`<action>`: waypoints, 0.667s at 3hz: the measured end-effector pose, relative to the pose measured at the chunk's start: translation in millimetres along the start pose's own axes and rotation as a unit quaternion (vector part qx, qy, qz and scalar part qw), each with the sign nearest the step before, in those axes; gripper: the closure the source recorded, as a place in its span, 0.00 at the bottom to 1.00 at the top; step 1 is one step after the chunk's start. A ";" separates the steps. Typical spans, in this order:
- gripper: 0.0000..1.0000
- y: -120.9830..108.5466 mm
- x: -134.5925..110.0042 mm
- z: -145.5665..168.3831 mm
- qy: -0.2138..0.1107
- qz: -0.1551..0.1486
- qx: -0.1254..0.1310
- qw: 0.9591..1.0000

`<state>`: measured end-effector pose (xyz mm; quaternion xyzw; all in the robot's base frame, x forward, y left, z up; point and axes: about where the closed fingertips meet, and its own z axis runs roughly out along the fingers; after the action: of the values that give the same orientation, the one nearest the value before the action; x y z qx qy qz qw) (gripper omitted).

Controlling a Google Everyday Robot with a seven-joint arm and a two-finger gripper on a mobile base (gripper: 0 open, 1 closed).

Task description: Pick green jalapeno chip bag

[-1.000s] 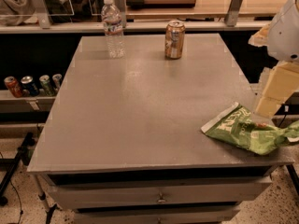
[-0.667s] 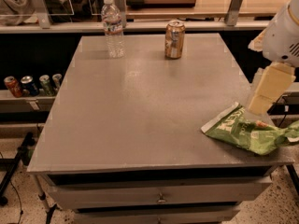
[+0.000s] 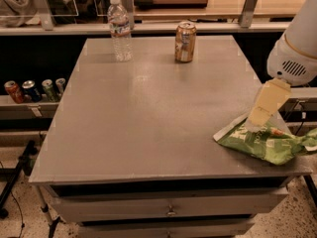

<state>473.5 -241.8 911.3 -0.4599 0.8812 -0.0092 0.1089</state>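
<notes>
One hand (image 3: pixel 254 123) tip-down on green jalapeno chip bag (image 3: pixel 271 144) at table (image 3: pixel 148 123) edge; open/shut: can't tell.

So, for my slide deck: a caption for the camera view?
Gripper down at the green jalapeno chip bag near the table edge; bottle and can behind.

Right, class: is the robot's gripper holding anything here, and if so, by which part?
It cannot be told. The gripper is at the upper edge of the crumpled green foil chip bag lying on the grey table, but a hold is not visible.
</notes>
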 end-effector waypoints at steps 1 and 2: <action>0.00 2.5 11.3 13.8 0.037 0.049 0.021 0.998; 0.00 11.6 23.2 25.5 0.064 0.066 0.035 0.995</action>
<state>456.4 -251.8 880.9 -0.3953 0.9139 -0.0622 0.0687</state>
